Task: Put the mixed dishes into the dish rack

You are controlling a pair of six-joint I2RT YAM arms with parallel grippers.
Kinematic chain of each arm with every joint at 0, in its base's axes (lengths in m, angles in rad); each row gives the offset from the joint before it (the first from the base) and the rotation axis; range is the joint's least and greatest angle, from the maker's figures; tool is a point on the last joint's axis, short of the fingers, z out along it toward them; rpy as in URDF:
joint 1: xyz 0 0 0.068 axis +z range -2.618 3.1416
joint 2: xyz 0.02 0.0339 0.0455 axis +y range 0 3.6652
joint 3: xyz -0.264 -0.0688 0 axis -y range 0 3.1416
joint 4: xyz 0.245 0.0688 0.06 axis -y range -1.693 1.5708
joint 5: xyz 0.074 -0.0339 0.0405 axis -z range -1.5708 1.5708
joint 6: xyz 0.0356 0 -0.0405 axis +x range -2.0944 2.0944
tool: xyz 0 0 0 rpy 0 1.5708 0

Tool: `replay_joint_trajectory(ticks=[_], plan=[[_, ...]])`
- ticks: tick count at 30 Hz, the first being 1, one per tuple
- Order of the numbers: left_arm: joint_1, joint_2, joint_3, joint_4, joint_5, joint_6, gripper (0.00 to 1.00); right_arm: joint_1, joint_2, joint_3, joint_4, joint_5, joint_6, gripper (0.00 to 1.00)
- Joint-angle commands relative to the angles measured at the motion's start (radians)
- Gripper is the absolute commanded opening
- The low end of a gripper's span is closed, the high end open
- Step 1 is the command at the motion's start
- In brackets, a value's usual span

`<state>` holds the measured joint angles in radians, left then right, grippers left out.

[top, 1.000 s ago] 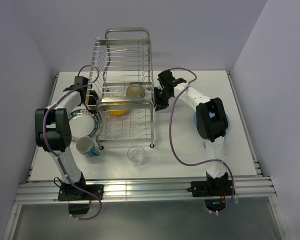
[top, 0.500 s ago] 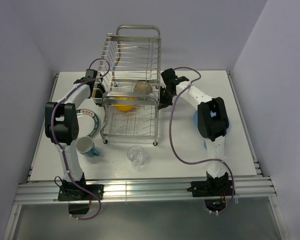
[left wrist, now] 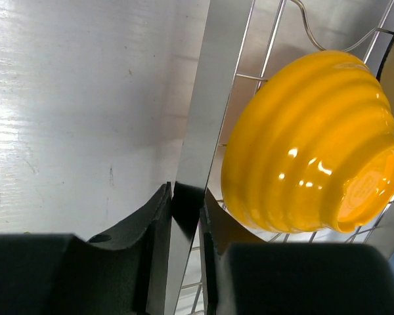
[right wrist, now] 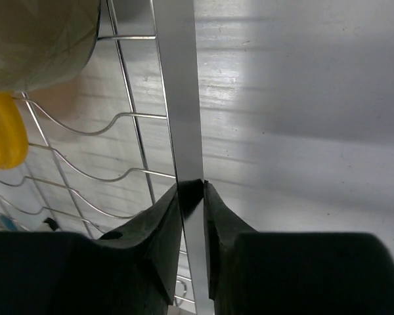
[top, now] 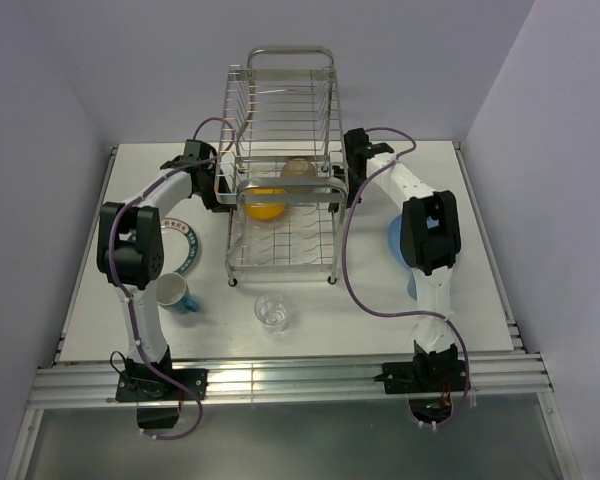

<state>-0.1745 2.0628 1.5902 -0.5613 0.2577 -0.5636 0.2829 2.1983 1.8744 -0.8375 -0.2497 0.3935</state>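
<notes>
The silver wire dish rack (top: 285, 110) stands at the table's middle back. A yellow-orange bowl (top: 263, 203) and a pale beige dish (top: 298, 170) sit in it. My left gripper (top: 218, 190) is shut on the flat bar of the rack's left side (left wrist: 203, 98), one finger on each face, gripper (left wrist: 186, 197). The bowl (left wrist: 308, 138) hangs just right of it. My right gripper (top: 346, 185) is shut on the rack's right side bar (right wrist: 177, 85), gripper (right wrist: 192, 187). A green-rimmed white plate (top: 185, 245), a blue mug (top: 175, 293), a clear glass (top: 272, 310) and a blue plate (top: 400, 245) lie on the table.
The white table (top: 480, 290) is walled on the left, back and right. The mug and glass stand in front of the rack near the front edge. The blue plate lies partly under my right arm, and the patterned plate partly under my left arm.
The rack has slid to the right across the table with both arms beside it. Both grippers have closed onto its side bars.
</notes>
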Motion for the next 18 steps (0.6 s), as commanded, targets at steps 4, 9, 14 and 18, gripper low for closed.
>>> replay_joint_trajectory(ticks=[4,9,14,18], plan=[[0.004,-0.018,-0.001,-0.069,0.003,-0.012,0.34,-0.056,-0.05,-0.012,0.07,-0.053,0.059,0.55],[0.021,-0.013,0.043,-0.091,-0.011,-0.009,0.54,-0.056,-0.136,-0.069,0.095,-0.017,0.045,0.71],[0.055,-0.045,0.056,-0.104,-0.009,0.008,0.58,-0.06,-0.255,-0.089,0.074,0.068,0.036,0.73],[0.108,-0.107,0.056,-0.11,0.023,0.019,0.64,-0.06,-0.359,-0.142,0.014,0.156,0.034,0.77]])
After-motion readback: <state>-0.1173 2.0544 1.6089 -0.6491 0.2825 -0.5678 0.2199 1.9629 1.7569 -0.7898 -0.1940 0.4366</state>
